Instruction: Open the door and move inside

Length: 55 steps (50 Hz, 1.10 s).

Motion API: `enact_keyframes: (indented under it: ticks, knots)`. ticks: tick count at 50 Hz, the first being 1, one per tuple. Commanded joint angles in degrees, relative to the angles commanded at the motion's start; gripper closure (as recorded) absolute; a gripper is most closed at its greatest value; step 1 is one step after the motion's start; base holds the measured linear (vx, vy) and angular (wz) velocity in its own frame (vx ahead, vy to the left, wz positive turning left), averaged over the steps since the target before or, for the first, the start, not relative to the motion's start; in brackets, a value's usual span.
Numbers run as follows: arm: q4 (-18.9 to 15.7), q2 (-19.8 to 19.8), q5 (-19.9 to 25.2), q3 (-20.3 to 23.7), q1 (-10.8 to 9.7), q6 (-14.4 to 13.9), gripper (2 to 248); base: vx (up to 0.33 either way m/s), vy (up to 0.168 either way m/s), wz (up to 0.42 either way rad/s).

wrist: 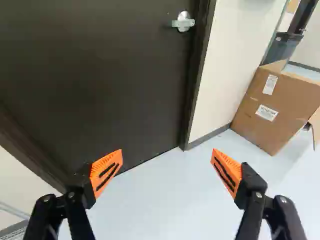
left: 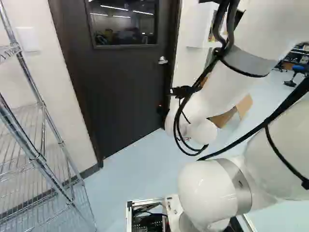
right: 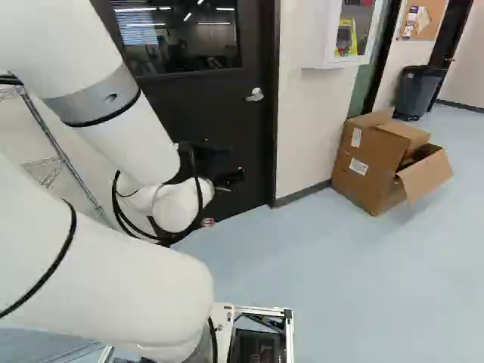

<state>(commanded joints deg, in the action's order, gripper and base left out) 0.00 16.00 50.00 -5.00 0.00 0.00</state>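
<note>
Right base view: the closed dark door (right: 208,110) stands at the upper middle of the frame, its silver handle (right: 255,95) above the gripper (right: 233,163). A cardboard box (right: 364,168) sits at the right. Wrist view: 2 fingers spread wide, orange pads (wrist: 105,171) well apart, the handle ahead of them.

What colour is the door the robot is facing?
The flat door with a window is very dark, brownish black; it shows best in the left base view.

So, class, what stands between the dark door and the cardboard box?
The right base view shows the door frame, then a stretch of white wall with a dark baseboard; a white cabinet hangs higher up.
</note>
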Motion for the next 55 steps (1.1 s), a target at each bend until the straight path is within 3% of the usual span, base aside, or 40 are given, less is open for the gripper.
enact_keyframes:
  ticks: [55]
  knots:
    - [0.0, 0.0, 0.0, 0.0, 0.0, 0.0, 3, 0.009, 0.0, -0.001]
